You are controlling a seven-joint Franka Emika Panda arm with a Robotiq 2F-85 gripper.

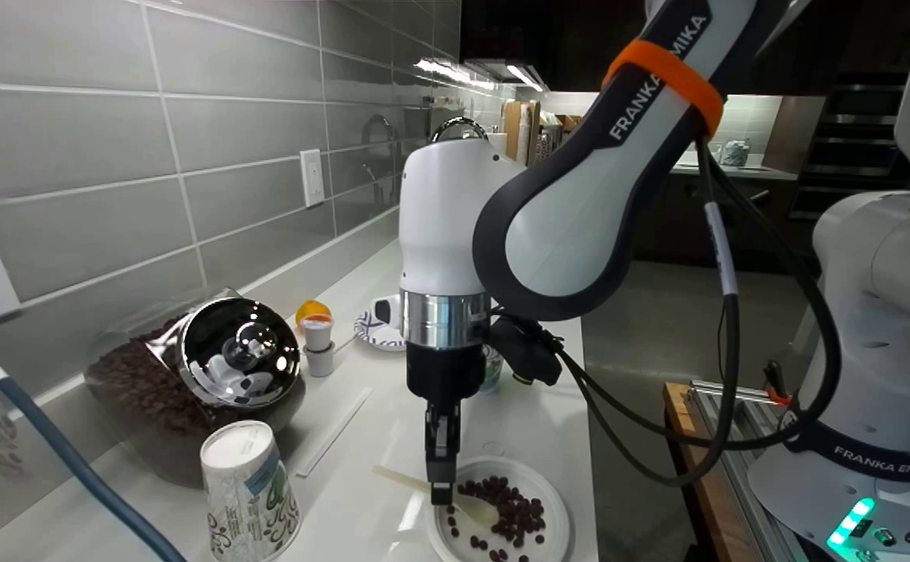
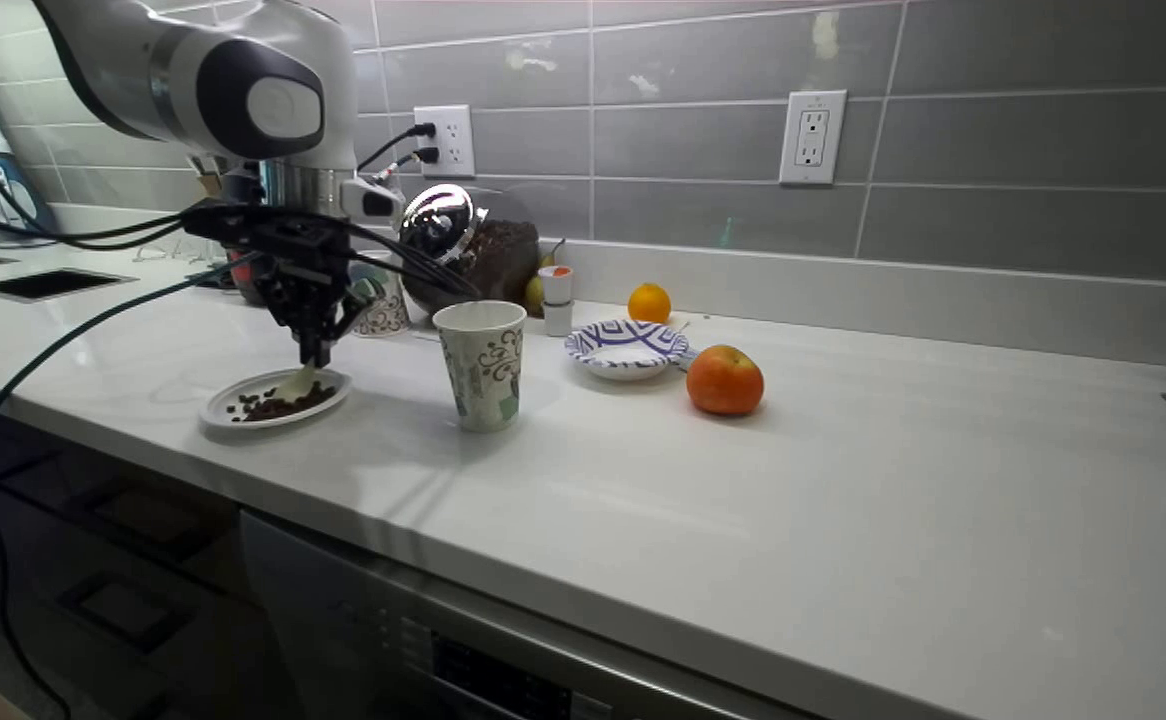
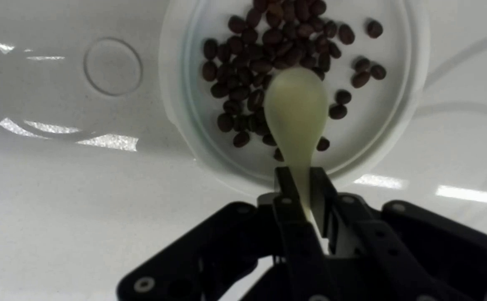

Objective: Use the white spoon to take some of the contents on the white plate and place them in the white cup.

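The wrist view looks down at close range on the white plate (image 3: 364,138), which both exterior views also cover. In an exterior view the camera faces lengthwise along the counter (image 1: 533,421) from above it, tiled wall (image 1: 72,140) at frame left. In an exterior view the camera faces that wall obliquely across the counter's front edge (image 2: 583,605), standing farther off.

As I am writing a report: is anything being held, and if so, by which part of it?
Yes: the tool holds the white spoon by its handle, nearer the bowl than the other end.
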